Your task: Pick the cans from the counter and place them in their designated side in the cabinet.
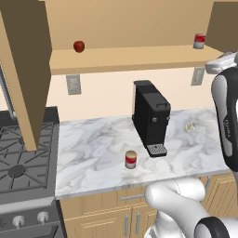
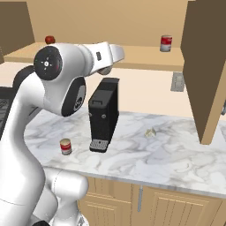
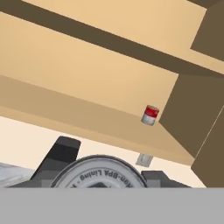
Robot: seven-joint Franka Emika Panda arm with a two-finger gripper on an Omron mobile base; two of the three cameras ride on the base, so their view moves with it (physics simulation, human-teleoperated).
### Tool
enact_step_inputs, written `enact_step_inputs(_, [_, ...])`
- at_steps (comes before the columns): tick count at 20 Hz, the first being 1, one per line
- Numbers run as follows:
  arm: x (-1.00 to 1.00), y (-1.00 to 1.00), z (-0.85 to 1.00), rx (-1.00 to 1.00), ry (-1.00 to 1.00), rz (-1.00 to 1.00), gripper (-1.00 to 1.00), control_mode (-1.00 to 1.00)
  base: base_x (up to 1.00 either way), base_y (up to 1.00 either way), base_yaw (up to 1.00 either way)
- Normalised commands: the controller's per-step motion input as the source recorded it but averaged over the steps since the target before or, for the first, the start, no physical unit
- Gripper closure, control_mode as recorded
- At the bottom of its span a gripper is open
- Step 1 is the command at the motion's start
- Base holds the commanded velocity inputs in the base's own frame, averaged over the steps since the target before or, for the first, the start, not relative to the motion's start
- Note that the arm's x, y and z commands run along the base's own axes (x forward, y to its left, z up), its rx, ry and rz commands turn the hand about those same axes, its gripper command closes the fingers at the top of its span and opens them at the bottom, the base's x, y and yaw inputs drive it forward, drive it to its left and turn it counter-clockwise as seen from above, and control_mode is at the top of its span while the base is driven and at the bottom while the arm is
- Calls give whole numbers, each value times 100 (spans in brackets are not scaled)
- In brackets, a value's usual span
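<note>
My gripper [image 3: 100, 176] is shut on a can [image 3: 99, 171], raised in front of the cabinet; I see just its round silver top between the dark fingers [image 3: 61, 154], and its label is hidden. The hand [image 2: 110, 55] is held high above the counter [image 1: 93, 148]. A second can [image 1: 131, 160] [image 2: 66, 146], with a red label, stands near the counter's front edge. At the right end of the cabinet shelf [image 1: 130, 58] stands a small red-and-grey can [image 1: 199, 41] [image 2: 166, 43] [image 3: 150, 115], ahead of the gripper and a little to its right.
A black coffee machine [image 1: 151, 118] [image 2: 103, 114] stands mid-counter. A red apple [image 1: 79, 46] [image 2: 50, 39] sits at the shelf's left end. Open brown doors [image 1: 25, 69] [image 2: 205, 66] jut out on both sides. The stove [image 1: 23, 158] lies left, and a small pale object [image 1: 189, 126] right.
</note>
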Motion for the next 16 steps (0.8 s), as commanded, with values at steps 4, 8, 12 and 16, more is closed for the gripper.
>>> enact_step_inputs(4, [27,-8,0,0,0,0,100,-100,0,0,0])
enact_step_inputs(8, [25,-8,0,0,0,0,100,-100,0,0,0])
enact_step_inputs(12, [24,-10,0,0,0,0,100,-100,0,0,0])
enact_step_inputs(16, [22,-11,0,0,1,0,100,-100,0,0,0])
